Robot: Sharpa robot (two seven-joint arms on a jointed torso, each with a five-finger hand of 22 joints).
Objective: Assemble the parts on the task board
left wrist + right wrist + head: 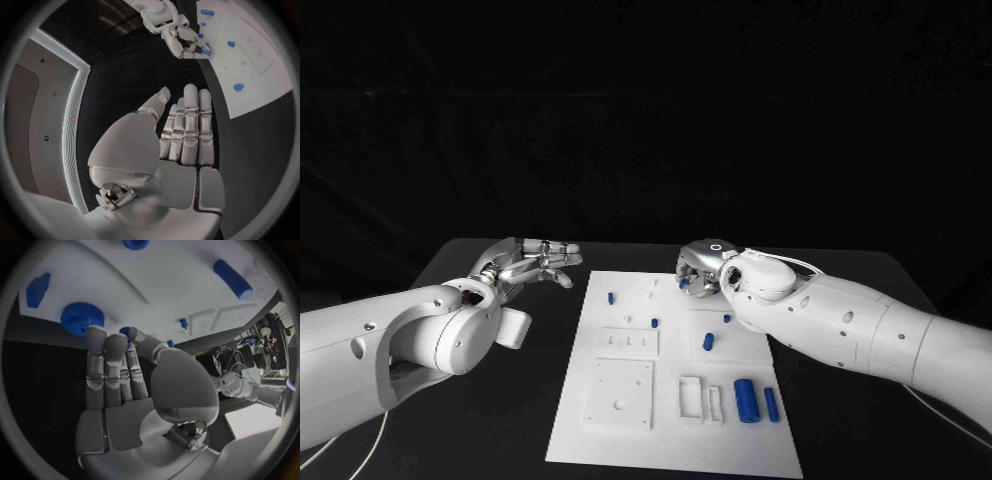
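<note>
Hovering over the black desk [473, 420] just left of the task board [625, 440], the left hand [528, 262] has its fingers spread on nothing, likely waiting its turn. Blue parts [747, 400] lie scattered across the board. At its far edge, the right hand [701, 268] reaches a blue gear [82, 316]; whether it grips it, I cannot tell.
</note>
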